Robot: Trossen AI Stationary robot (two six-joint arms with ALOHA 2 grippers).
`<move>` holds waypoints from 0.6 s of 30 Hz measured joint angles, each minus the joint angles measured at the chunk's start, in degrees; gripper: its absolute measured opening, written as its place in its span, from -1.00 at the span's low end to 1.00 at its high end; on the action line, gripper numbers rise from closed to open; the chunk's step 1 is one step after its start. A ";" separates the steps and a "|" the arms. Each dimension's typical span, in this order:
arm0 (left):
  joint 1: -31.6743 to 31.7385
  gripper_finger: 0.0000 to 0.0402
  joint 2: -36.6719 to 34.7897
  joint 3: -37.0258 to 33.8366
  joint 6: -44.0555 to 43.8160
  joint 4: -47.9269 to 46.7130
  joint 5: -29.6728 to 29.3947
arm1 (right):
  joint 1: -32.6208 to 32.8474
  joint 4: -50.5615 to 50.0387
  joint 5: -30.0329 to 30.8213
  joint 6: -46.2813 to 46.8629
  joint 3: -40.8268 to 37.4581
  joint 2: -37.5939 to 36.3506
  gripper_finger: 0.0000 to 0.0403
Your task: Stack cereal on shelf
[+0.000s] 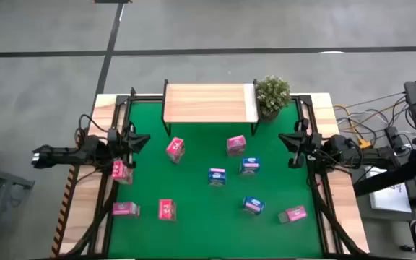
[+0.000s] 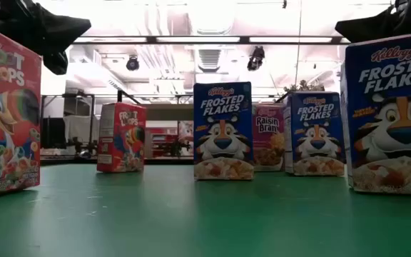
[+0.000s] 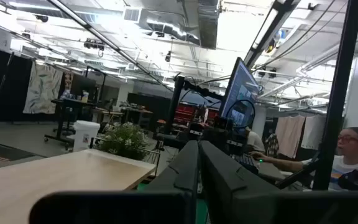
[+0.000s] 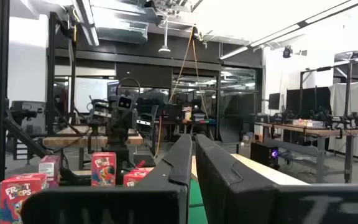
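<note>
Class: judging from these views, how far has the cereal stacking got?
Nothing is done: the shelf is bare. Nothing is in hand: the left gripper and right gripper wait shut at the mat's edges. All nine boxes, like the pink one, remain on the mat.

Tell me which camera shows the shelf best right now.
The high view: the whole shelf shows from above, bare, at the mat's far edge beside the plant. The left wrist view shows only part of its top; the low view hides it behind boxes; in the right wrist view I can't pick it out.
</note>
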 joint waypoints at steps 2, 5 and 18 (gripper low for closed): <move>0.01 -1.00 0.02 0.00 0.00 0.00 0.00 | -0.01 0.00 0.00 0.01 0.00 0.00 -0.94; 0.00 -1.00 0.01 0.00 0.00 0.00 0.00 | 0.00 0.00 0.00 0.06 -0.01 0.00 -0.94; 0.02 -1.00 0.02 0.00 -0.16 1.43 0.00 | 0.00 10.42 -1.55 2.93 -0.01 4.03 -0.94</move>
